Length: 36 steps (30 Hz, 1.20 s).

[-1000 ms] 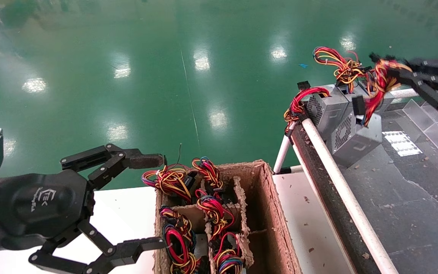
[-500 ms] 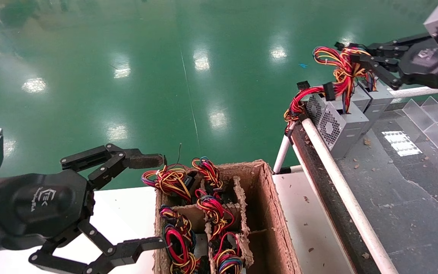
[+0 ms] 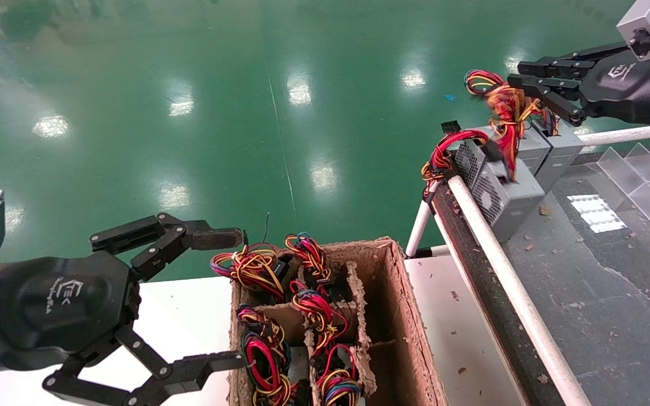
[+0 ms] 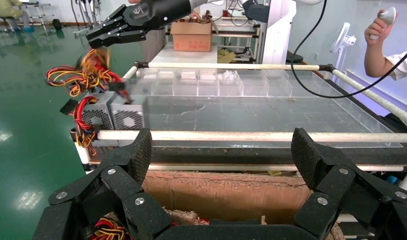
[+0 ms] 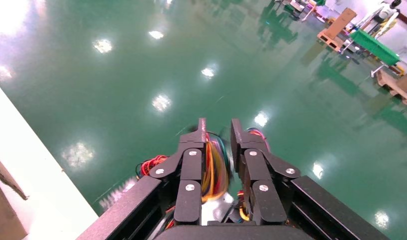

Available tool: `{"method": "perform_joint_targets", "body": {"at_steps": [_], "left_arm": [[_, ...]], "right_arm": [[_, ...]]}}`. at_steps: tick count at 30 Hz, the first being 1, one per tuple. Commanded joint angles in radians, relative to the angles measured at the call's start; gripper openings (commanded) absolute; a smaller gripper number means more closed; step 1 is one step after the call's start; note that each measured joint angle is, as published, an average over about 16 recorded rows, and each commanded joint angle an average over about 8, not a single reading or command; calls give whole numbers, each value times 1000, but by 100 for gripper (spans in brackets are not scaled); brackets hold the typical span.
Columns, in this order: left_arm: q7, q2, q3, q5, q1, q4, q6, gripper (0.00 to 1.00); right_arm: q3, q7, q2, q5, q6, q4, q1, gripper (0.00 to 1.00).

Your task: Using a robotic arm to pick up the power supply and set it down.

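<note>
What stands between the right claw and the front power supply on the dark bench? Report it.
Only its own wire bundle, which rises from the power supply toward the right claw above it. Nothing else shows between them. The left claw is parked, open, beside the cardboard box.

grey perforated power supply (image 3: 500,189), red-yellow-orange wire bundle (image 3: 505,110), glossy green floor (image 3: 246,113), black right gripper (image 3: 519,75)

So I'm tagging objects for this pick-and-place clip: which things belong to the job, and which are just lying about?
In the job:
- right gripper, fingers nearly closed above the wire bundle
- power supply just set on the dark bench
- cardboard box of more wired units

Just about:
- left gripper, open, parked by the box
- clear dividers
- green floor
</note>
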Motion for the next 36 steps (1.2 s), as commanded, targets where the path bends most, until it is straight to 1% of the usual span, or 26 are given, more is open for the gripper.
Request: {"method": "perform_joint_targets", "body": {"at_steps": [1,11,15,18,36], "left_arm": [[0,0,0,0,0,0,0,100],[0,0,0,0,0,0,0,100],[0,0,0,0,0,0,0,100],[0,0,0,0,0,1,0,100],[1,0,1,-1,0,1,0,100]], "right_arm": [[-2,-12,-3,-2,-9,-20,10,100],[8,-52,0,15,-50,-79,33,100],[16,-54,5,36,-68,-70,20,100],[21,-39,12,59,-74,-36,-7,100],[54,121,81,247,-119,285,-249,100]]}}
